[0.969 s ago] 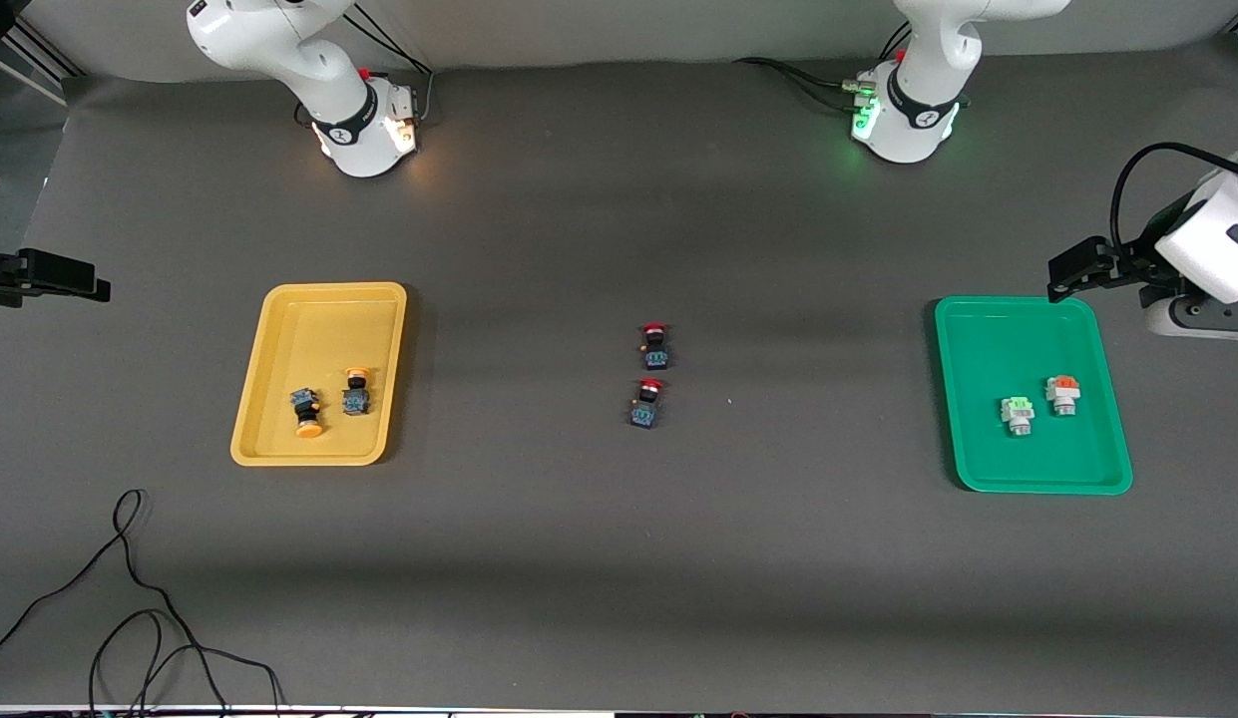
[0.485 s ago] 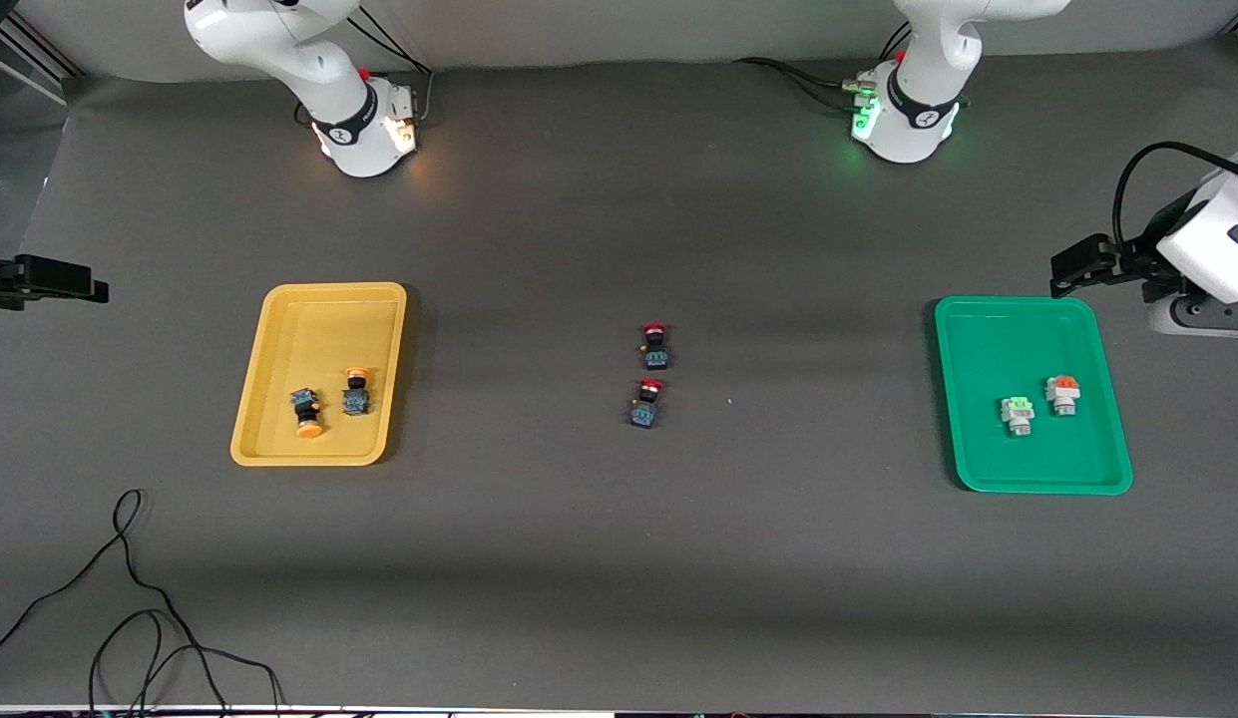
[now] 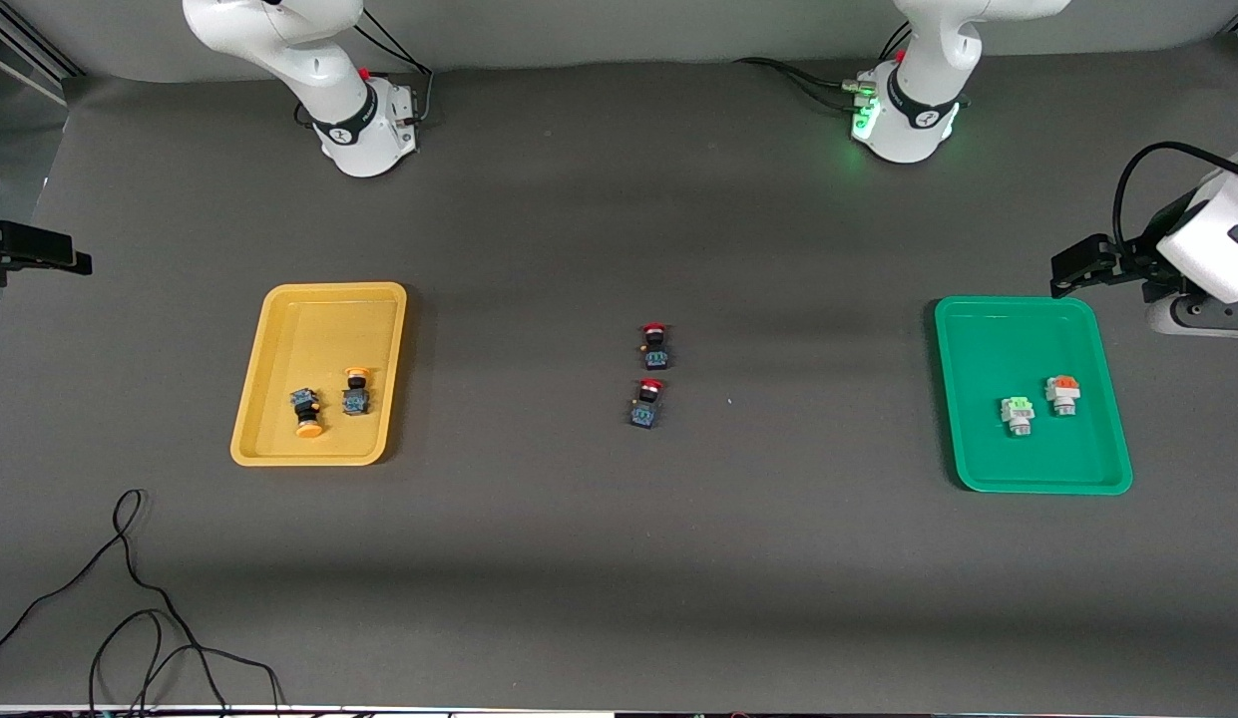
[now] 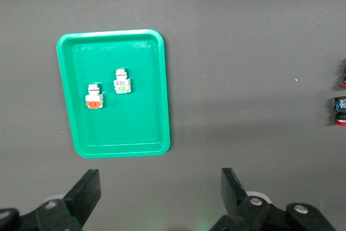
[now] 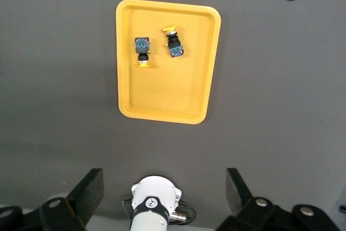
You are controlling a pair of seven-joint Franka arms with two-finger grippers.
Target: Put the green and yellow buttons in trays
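Observation:
The yellow tray lies toward the right arm's end of the table and holds two dark buttons with yellow-orange caps. The green tray lies toward the left arm's end and holds two white buttons, one with a green block and one with an orange block. My left gripper hangs open and empty over the table's end beside the green tray. My right gripper hangs open and empty past the yellow tray, over the table's end.
Two dark switches with red caps lie mid-table between the trays. A loose black cable curls on the table near the front camera at the right arm's end. The right arm's base shows between the right fingers.
The right gripper has drawn back toward the table's end and toward the bases' side. The amber light at the right arm's base has gone out. The left gripper has hardly moved.

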